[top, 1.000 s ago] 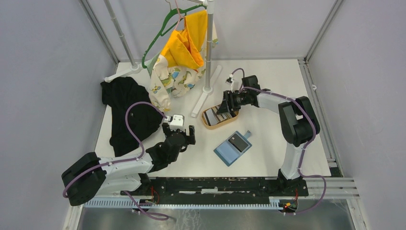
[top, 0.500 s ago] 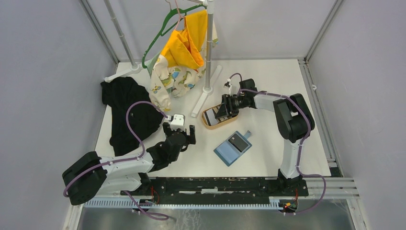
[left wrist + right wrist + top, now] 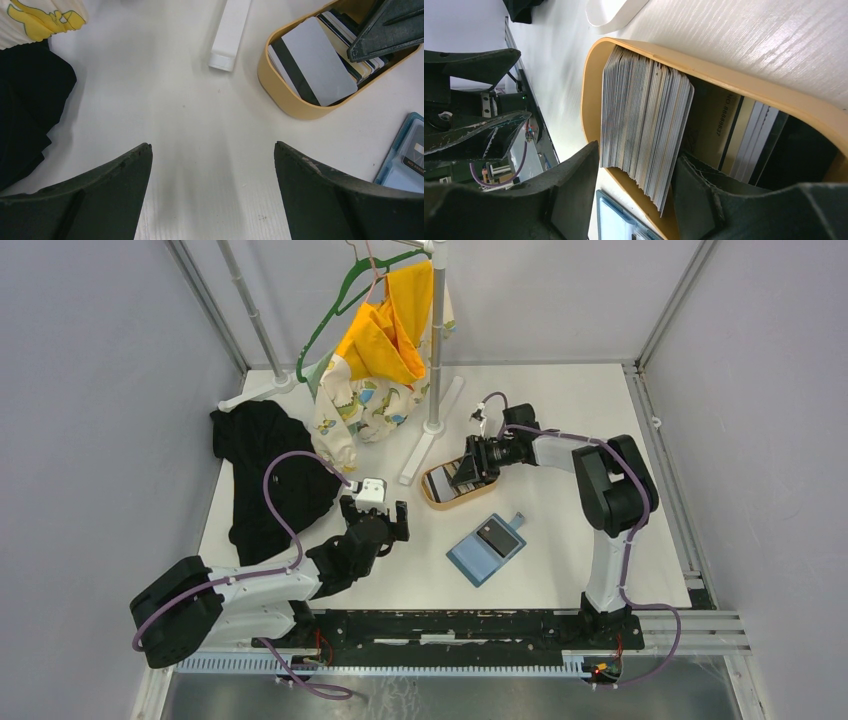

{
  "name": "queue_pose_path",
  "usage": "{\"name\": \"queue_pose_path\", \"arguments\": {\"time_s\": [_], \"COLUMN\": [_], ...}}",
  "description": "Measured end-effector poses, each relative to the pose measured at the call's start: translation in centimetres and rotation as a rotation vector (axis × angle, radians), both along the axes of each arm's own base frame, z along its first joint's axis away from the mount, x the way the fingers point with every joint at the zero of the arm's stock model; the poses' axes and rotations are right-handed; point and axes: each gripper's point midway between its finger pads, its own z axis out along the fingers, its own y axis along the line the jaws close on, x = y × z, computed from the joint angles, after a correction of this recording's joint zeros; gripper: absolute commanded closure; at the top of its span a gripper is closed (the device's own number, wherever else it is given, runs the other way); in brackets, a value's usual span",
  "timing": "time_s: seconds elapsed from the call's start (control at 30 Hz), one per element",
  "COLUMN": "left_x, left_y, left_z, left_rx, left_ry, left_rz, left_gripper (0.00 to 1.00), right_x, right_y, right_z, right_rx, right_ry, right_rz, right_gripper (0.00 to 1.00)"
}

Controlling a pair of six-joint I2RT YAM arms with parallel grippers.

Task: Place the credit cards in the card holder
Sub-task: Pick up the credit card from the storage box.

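Near the bases, the left gripper [image 3: 212, 147] is hovering over the white table [image 3: 560, 430] with its jaws spread wide and nothing in them. To its right and a little nearer the bases, the card holder [image 3: 486, 548] is lying open and flat. Farther back, the credit cards [image 3: 644, 115] are standing on edge in the oval wooden tray [image 3: 724, 75], where the right gripper [image 3: 636, 152] is straddling the stack with jaws about half open; whether they are pressing the cards I cannot tell.

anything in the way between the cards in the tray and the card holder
Nothing visible. Only bare table lies between the wooden tray, where the right gripper straddles the credit cards, and the open card holder. The left gripper sits well off to the side.
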Motion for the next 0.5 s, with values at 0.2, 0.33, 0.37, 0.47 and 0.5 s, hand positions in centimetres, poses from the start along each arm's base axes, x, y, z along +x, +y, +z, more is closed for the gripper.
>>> {"name": "queue_pose_path", "arguments": {"time_s": [0.2, 0.33, 0.37, 0.47, 0.5], "left_x": [0.0, 0.0, 0.0, 0.0, 0.0], "left_y": [0.0, 0.0, 0.0, 0.0, 0.0], "left_z": [0.0, 0.0, 0.0, 0.1, 0.1], "left_rx": [0.000, 0.000, 0.000, -0.001, -0.001], "left_ry": [0.000, 0.000, -0.001, -0.001, -0.001], "left_rz": [0.000, 0.000, 0.000, 0.000, 0.000], "left_gripper": [0.05, 0.05, 0.05, 0.05, 0.05], "right_x": [0.4, 0.6, 0.7, 1.0, 1.1], "right_y": [-0.5, -0.8, -0.9, -1.3, -1.4], "right_z": [0.3, 0.4, 0.4, 0.5, 0.5], "right_rx": [0.016, 0.021, 0.024, 0.025, 0.025], "right_ry": [0.003, 0.002, 0.004, 0.003, 0.004], "right_rz": [-0.012, -0.019, -0.021, -0.032, -0.036], "right_gripper": [0.43, 0.44, 0.45, 0.47, 0.47]}}
